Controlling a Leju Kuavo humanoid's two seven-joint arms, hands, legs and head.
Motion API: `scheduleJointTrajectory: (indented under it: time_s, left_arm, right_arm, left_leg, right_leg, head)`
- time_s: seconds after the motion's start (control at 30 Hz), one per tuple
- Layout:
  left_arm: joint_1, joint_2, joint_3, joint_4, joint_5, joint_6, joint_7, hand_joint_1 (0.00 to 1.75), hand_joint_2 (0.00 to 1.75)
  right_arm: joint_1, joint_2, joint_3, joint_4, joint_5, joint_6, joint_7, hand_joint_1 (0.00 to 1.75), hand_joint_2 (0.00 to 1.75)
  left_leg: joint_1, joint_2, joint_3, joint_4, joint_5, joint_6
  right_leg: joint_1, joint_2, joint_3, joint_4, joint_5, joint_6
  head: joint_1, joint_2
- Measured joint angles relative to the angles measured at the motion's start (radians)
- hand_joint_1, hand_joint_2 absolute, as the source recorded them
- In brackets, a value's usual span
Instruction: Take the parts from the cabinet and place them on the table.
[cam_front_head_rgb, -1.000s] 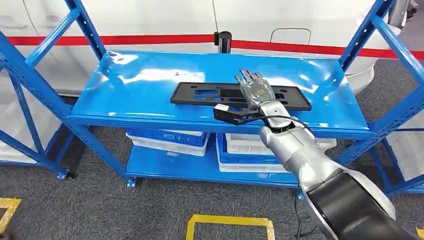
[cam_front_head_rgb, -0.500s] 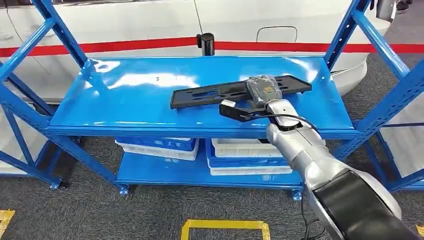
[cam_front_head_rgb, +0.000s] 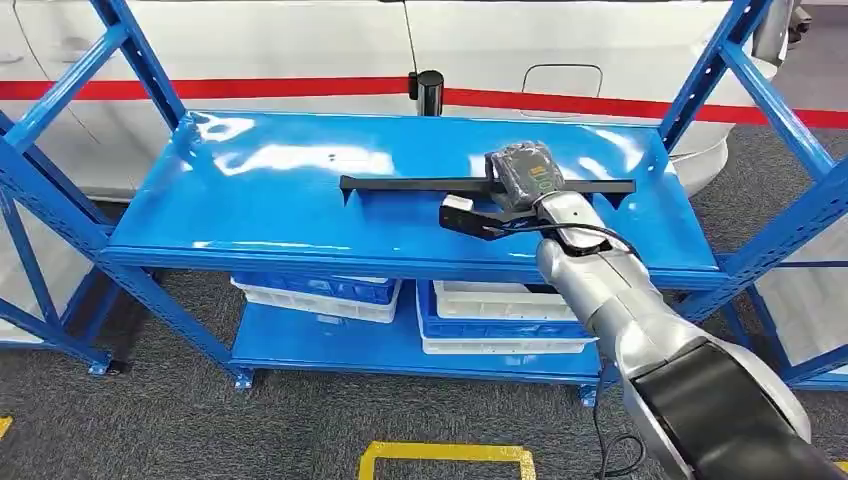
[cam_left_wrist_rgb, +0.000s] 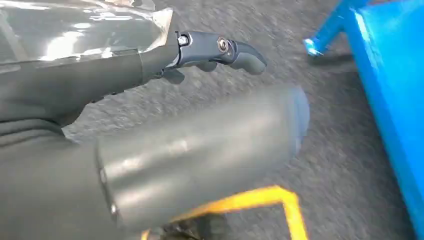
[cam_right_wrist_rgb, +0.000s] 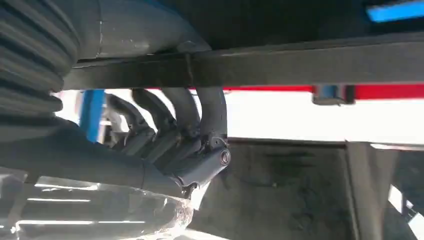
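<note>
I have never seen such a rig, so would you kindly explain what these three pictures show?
This is a two-armed humanoid robot at a blue rack. The head view looks down from its body: its silver right arm reaches out, and the right hand grips a long black part, tilted on edge above the shelf. Bins sit on the lower shelf. The right wrist view, taken from behind that hand, shows its fingers curled around the part. The left wrist view shows the left hand above grey floor, holding nothing.

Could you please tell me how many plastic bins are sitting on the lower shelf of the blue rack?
About 5, in two stacks: two bins under the left half of the top shelf, three bins under the right half, partly behind the right arm. More could be hidden.
</note>
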Motion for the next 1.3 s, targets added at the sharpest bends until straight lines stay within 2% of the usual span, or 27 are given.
scheduleJointTrajectory:
  time_s: [0.03,0.07,0.1,0.17,0.2,0.23,0.33,0.37,0.4,0.43,0.5,0.53,0.6,0.67,0.7,0.73,0.83,0.9,0.97,1.0,1.03,1.07,1.13,1.17,1.23,1.27,1.3]
  left_arm:
    - [0.000,0.000,0.000,0.000,0.000,-0.030,-0.009,0.00,1.75]
    - [0.000,0.000,0.000,0.000,0.000,-0.047,-0.011,0.00,1.75]
    - [0.000,0.000,0.000,0.000,0.000,-0.057,-0.014,0.00,1.75]
    - [-0.002,-0.002,0.000,0.000,-0.005,-0.063,-0.014,0.00,1.75]
    - [-0.002,-0.001,0.002,0.000,0.001,-0.068,-0.014,0.00,1.75]
    - [-0.003,-0.001,0.003,0.000,0.003,-0.064,-0.005,0.00,1.75]
    - [-0.002,-0.003,0.006,0.000,0.012,-0.044,0.072,0.00,1.75]
    - [-0.002,0.000,0.009,0.000,0.013,-0.039,0.092,0.00,1.75]
    - [-0.003,-0.002,0.011,0.000,0.010,-0.033,0.113,0.00,1.75]
    - [-0.004,-0.002,0.010,0.000,-0.001,-0.022,0.139,0.00,1.75]
    - [-0.005,-0.003,0.010,0.000,-0.019,-0.002,0.184,0.00,1.75]
    - [-0.005,-0.003,0.010,0.000,-0.026,0.003,0.197,0.00,1.75]
    - [-0.004,-0.004,0.007,0.000,-0.036,0.008,0.222,0.00,1.75]
    - [-0.004,-0.004,0.000,0.000,-0.052,0.015,0.228,0.00,1.75]
    - [-0.005,-0.004,-0.002,0.000,-0.058,0.017,0.230,0.00,1.75]
    - [-0.007,-0.005,-0.003,0.000,-0.061,0.017,0.234,0.00,1.75]
    - [-0.008,-0.006,-0.010,0.000,-0.070,0.018,0.234,0.00,1.75]
    - [-0.008,-0.006,-0.015,0.000,-0.072,0.015,0.238,0.00,1.75]
    - [-0.010,-0.009,-0.019,0.000,-0.079,0.015,0.245,0.00,1.75]
    - [-0.012,-0.007,-0.023,0.000,-0.079,0.015,0.251,0.00,1.75]
    - [-0.012,-0.007,-0.025,0.000,-0.079,0.016,0.253,0.00,1.75]
    - [-0.012,-0.006,-0.026,0.000,-0.079,0.018,0.253,0.00,1.75]
    - [-0.011,-0.008,-0.026,0.000,-0.079,0.022,0.252,0.00,1.75]
    - [-0.010,-0.009,-0.026,0.000,-0.079,0.025,0.252,0.00,1.75]
    - [-0.010,-0.011,-0.026,0.000,-0.078,0.028,0.252,0.00,1.75]
    - [-0.010,-0.011,-0.026,0.000,-0.078,0.029,0.252,0.00,1.75]
    - [-0.010,-0.011,-0.026,0.000,-0.078,0.030,0.252,0.00,1.75]
  right_arm:
    - [0.001,-0.003,-0.003,-0.006,-0.014,0.000,-0.024,1.68,1.75]
    - [0.001,-0.006,-0.003,-0.011,-0.024,0.001,-0.039,1.71,1.75]
    - [0.001,-0.011,-0.006,-0.026,-0.044,0.001,-0.061,1.71,1.75]
    - [0.001,-0.027,-0.020,-0.087,-0.092,0.006,-0.095,1.71,1.75]
    - [0.001,-0.037,-0.022,-0.127,-0.112,0.016,-0.098,1.71,1.75]
    - [0.002,-0.045,-0.022,-0.169,-0.123,0.034,-0.098,1.71,1.75]
    - [0.020,-0.071,-0.028,-0.272,-0.150,0.047,-0.083,1.71,1.75]
    - [0.028,-0.077,-0.035,-0.313,-0.158,0.047,-0.074,1.71,1.75]
    - [0.036,-0.083,-0.040,-0.347,-0.163,0.047,-0.067,1.71,1.75]
    - [0.042,-0.089,-0.045,-0.371,-0.168,0.047,-0.061,1.71,1.75]
    - [0.063,-0.104,-0.056,-0.400,-0.175,0.048,-0.055,1.71,1.75]
    - [0.075,-0.111,-0.062,-0.405,-0.178,0.047,-0.055,1.71,1.75]
    - [0.096,-0.124,-0.074,-0.405,-0.185,0.045,-0.068,1.71,1.75]
    - [0.107,-0.129,-0.085,-0.404,-0.185,0.042,-0.081,1.71,1.75]
    - [0.107,-0.130,-0.090,-0.401,-0.185,0.042,-0.085,1.71,1.75]
    - [0.106,-0.130,-0.093,-0.398,-0.185,0.036,-0.085,1.71,1.75]
    - [0.111,-0.134,-0.099,-0.390,-0.185,0.026,-0.085,1.71,1.75]
    - [0.119,-0.141,-0.106,-0.388,-0.185,0.024,-0.086,1.71,1.75]
    - [0.121,-0.148,-0.113,-0.388,-0.185,0.024,-0.086,1.71,1.75]
    - [0.123,-0.153,-0.114,-0.388,-0.183,0.024,-0.086,1.71,1.75]
    - [0.125,-0.156,-0.115,-0.388,-0.183,0.025,-0.086,1.71,1.75]
    - [0.129,-0.156,-0.116,-0.388,-0.182,0.026,-0.086,1.71,1.75]
    - [0.136,-0.155,-0.115,-0.386,-0.175,0.028,-0.086,1.71,1.75]
    - [0.136,-0.154,-0.115,-0.385,-0.173,0.029,-0.086,1.71,1.75]
    - [0.132,-0.151,-0.115,-0.385,-0.173,0.029,-0.086,1.71,1.75]
    - [0.130,-0.150,-0.115,-0.385,-0.173,0.029,-0.086,1.71,1.75]
    - [0.128,-0.148,-0.115,-0.385,-0.173,0.029,-0.086,1.71,1.75]
  left_leg:
    - [0.000,-0.001,0.000,0.001,-0.001,0.001]
    - [0.000,-0.003,0.000,0.001,-0.002,0.000]
    - [0.000,-0.006,0.001,0.002,-0.003,-0.001]
    - [0.000,-0.009,0.003,0.010,-0.011,-0.008]
    - [-0.001,-0.011,-0.001,0.016,-0.018,-0.013]
    - [-0.009,-0.013,-0.006,0.024,-0.024,-0.020]
    - [-0.003,-0.011,-0.003,0.021,-0.025,-0.030]
    - [-0.003,-0.012,-0.004,0.024,-0.033,-0.035]
    - [-0.003,-0.010,-0.011,0.045,-0.051,-0.044]
    - [0.001,-0.010,-0.035,0.098,-0.084,-0.051]
    - [0.012,-0.007,-0.122,0.268,-0.162,-0.065]
    - [0.014,-0.006,-0.154,0.326,-0.179,-0.068]
    - [0.017,-0.006,-0.152,0.305,-0.141,-0.069]
    - [0.020,-0.006,-0.061,0.123,-0.043,-0.064]
    - [0.020,-0.007,-0.018,0.040,-0.014,-0.057]
    - [0.014,-0.007,-0.010,0.023,-0.020,-0.055]
    - [0.009,-0.009,-0.016,0.029,-0.016,-0.047]
    - [0.008,-0.007,-0.015,0.018,-0.003,-0.028]
    - [0.011,-0.004,-0.017,0.007,0.011,-0.011]
    - [0.009,-0.004,-0.026,0.007,0.017,-0.004]
    - [0.007,-0.004,-0.031,0.007,0.020,0.000]
    - [0.006,-0.005,-0.038,0.007,0.026,0.002]
    - [0.004,-0.005,-0.052,0.008,0.037,0.002]
    - [0.003,-0.005,-0.061,0.008,0.045,0.000]
    - [0.003,-0.006,-0.072,0.009,0.056,-0.005]
    - [0.002,-0.007,-0.076,0.012,0.061,-0.010]
    - [-0.002,-0.008,-0.085,0.018,0.065,-0.015]
  right_leg:
    - [-0.001,0.000,-0.027,0.053,-0.013,0.004]
    - [-0.001,0.000,-0.028,0.053,-0.007,0.010]
    - [-0.001,0.000,-0.006,0.006,0.016,0.020]
    - [-0.004,-0.002,0.089,-0.193,0.095,0.037]
    - [-0.005,-0.006,0.114,-0.258,0.109,0.032]
    - [-0.002,-0.005,0.126,-0.259,0.111,0.023]
    - [0.003,-0.002,0.123,-0.257,0.110,0.007]
    - [-0.014,-0.001,0.130,-0.266,0.114,-0.001]
    - [-0.015,0.001,0.134,-0.268,0.114,-0.005]
    - [-0.016,0.000,0.136,-0.268,0.113,-0.008]
    - [-0.016,-0.001,0.137,-0.267,0.113,-0.009]
    - [-0.016,-0.002,0.137,-0.267,0.113,-0.008]
    - [-0.017,-0.002,0.137,-0.266,0.113,-0.008]
    - [-0.018,0.001,0.137,-0.266,0.113,-0.008]
    - [-0.018,0.004,0.137,-0.267,0.113,-0.006]
    - [-0.007,0.005,0.133,-0.263,0.115,-0.003]
    - [-0.012,0.005,0.131,-0.266,0.119,0.010]
    - [-0.010,0.005,0.128,-0.272,0.125,0.024]
    - [-0.010,0.002,0.109,-0.233,0.083,0.016]
    - [-0.011,0.002,0.076,-0.145,0.025,0.003]
    - [-0.011,0.002,0.057,-0.092,-0.002,-0.001]
    - [-0.011,0.002,0.027,-0.011,-0.037,-0.003]
    - [-0.011,0.002,0.008,0.069,-0.064,0.006]
    - [-0.011,0.002,0.037,0.039,-0.052,0.016]
    - [-0.011,0.001,0.149,-0.123,0.001,0.033]
    - [-0.011,0.001,0.211,-0.215,0.018,0.034]
    - [-0.009,0.001,0.253,-0.279,0.004,0.025]
  head:
    - [0.002,0.000]
    - [0.002,0.000]
    - [0.002,0.000]
    - [0.002,0.000]
    - [0.002,0.000]
    - [0.000,0.000]
    - [0.001,0.000]
    - [0.001,0.000]
    - [-0.002,0.000]
    - [-0.008,0.000]
    - [-0.008,0.000]
    - [-0.009,0.000]
    - [-0.009,0.000]
    - [-0.008,0.000]
    - [-0.009,0.000]
    - [-0.008,0.000]
    - [-0.006,0.000]
    - [-0.006,0.000]
    - [-0.006,0.000]
    - [-0.003,0.000]
    - [-0.003,0.000]
    - [-0.003,0.000]
    - [-0.002,0.000]
    - [-0.002,0.000]
    - [-0.002,0.000]
    - [-0.001,0.000]
    - [0.000,0.000]
